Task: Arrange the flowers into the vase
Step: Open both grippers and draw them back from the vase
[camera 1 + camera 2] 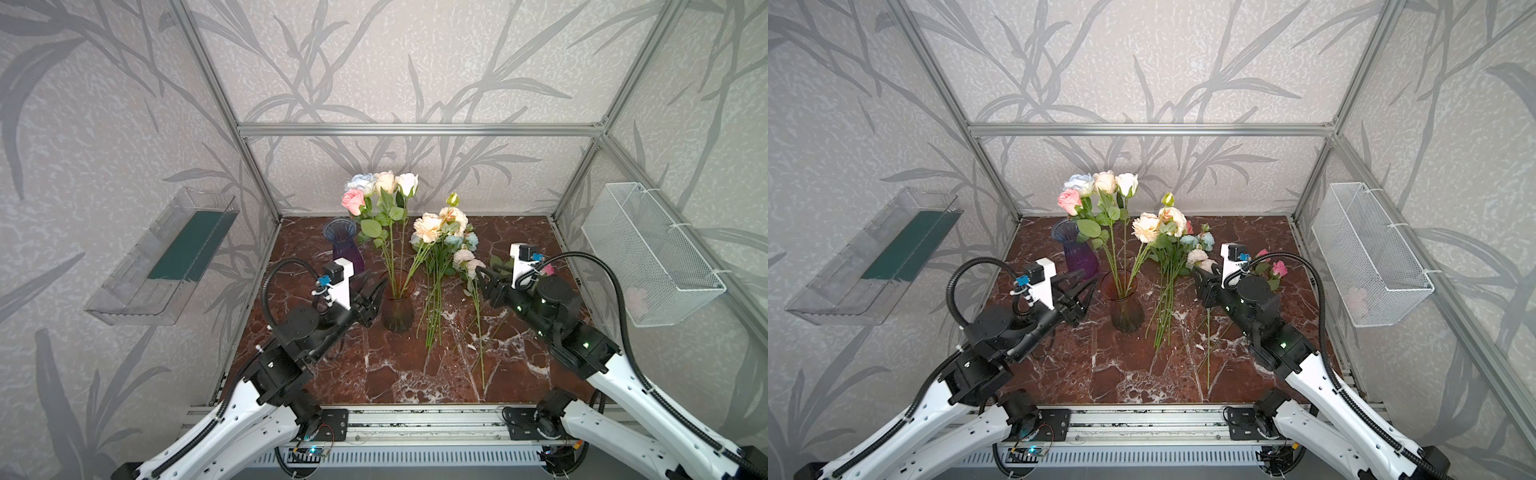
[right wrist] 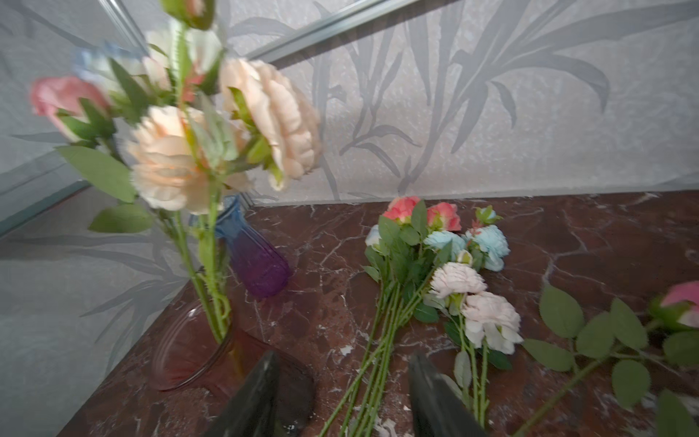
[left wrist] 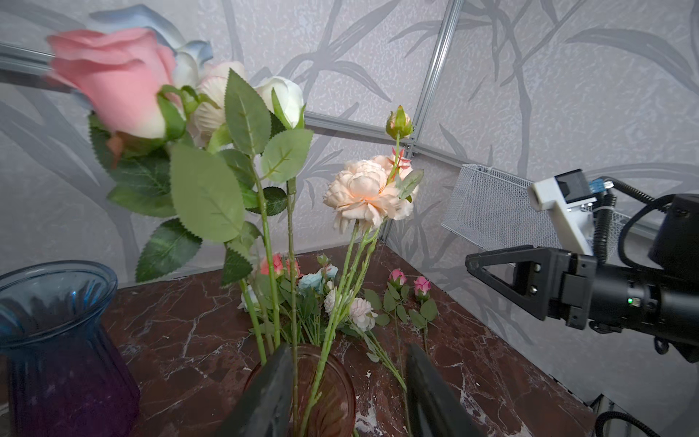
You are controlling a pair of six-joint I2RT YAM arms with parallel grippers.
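The brown glass vase (image 1: pixel 398 306) (image 1: pixel 1126 302) stands mid-table and holds several flowers (image 1: pixel 384 189): pink, pale-blue, cream and white roses plus peach peonies (image 1: pixel 436 224). My left gripper (image 1: pixel 376 286) (image 3: pixel 348 382) is open just left of the vase's mouth, and the stems and rim show between its fingers (image 3: pixel 270 389) without being clamped. More flowers (image 1: pixel 440 286) (image 2: pixel 382 340) lie loose on the table right of the vase. My right gripper (image 1: pixel 482 276) (image 2: pixel 342 389) hovers open over their stems, holding nothing. Two pink roses lie beside the right arm.
A blue-and-purple vase (image 1: pixel 343 245) stands empty at the back left, behind the left gripper. A clear plastic tray (image 1: pixel 166 257) hangs on the left wall and a white wire basket (image 1: pixel 652 253) on the right wall. Aluminium frame posts edge the marble table (image 1: pixel 395 374).
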